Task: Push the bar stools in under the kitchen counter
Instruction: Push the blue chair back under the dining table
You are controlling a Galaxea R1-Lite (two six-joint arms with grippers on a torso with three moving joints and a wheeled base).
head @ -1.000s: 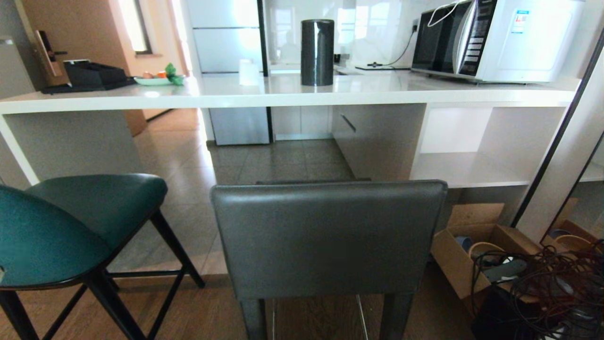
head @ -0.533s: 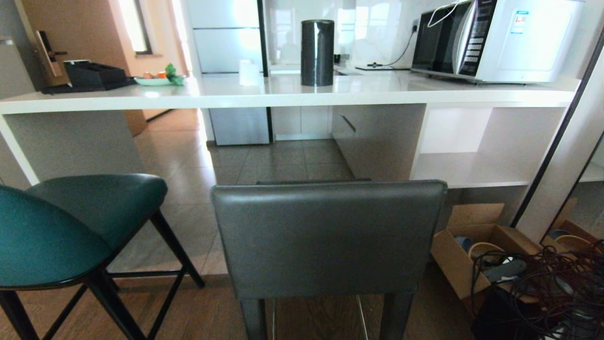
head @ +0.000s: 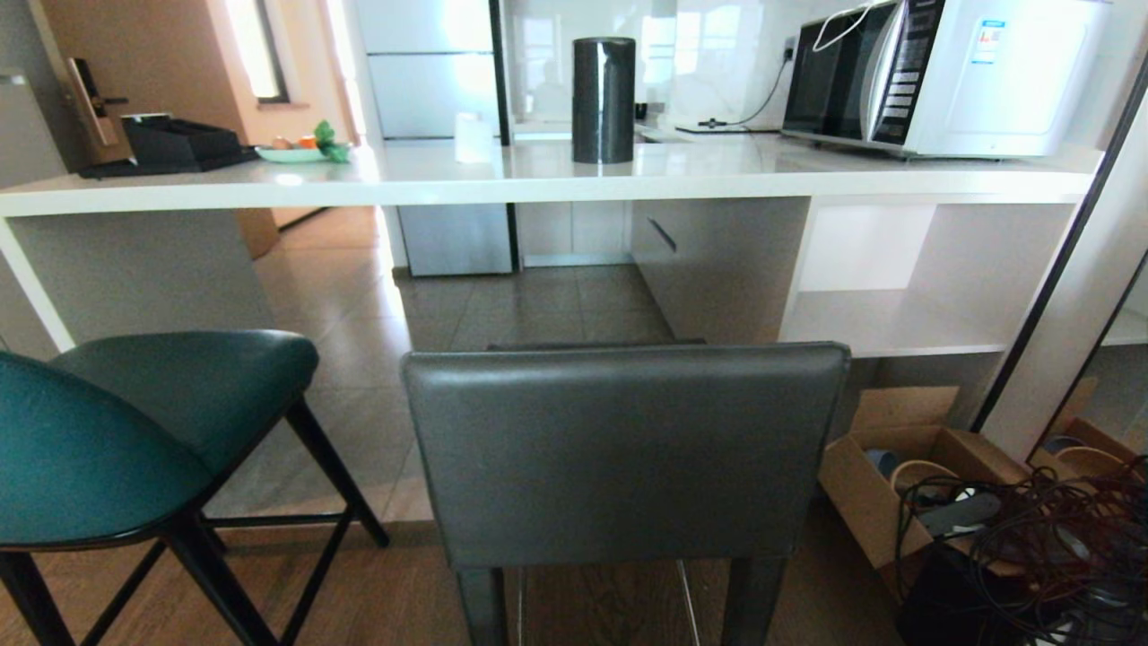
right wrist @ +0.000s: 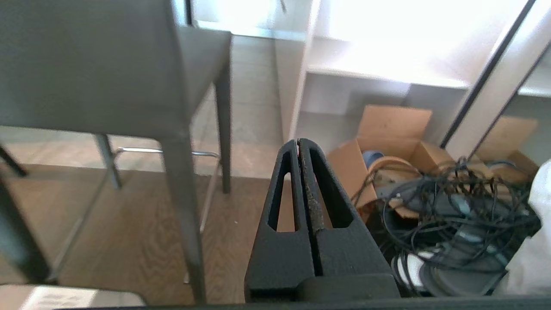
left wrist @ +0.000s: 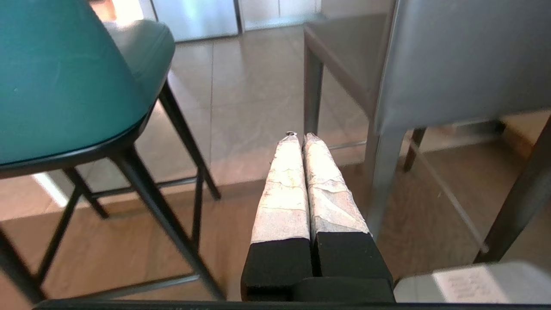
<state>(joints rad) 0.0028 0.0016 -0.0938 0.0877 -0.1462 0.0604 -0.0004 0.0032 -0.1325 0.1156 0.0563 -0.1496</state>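
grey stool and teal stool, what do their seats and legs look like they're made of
The dark grey rectangular-backed stool looks upholstered in smooth leather or faux leather, given its dull sheen and soft rolled edges. Its grey legs look wrapped or painted alike, and the footrest bar gleams like polished metal. The teal round-backed stool has a similar satin, leather-like cover. Its thin black legs look like painted metal, though wood is possible.

Teal stool [head: 134, 431]: backrest and legs cut by left and bottom edges. Grey stool [head: 625, 453]: seat hidden behind its backrest, legs cut below. Cardboard box [head: 883, 489]: contents partly under cables [head: 1040, 547], possibly bowls.
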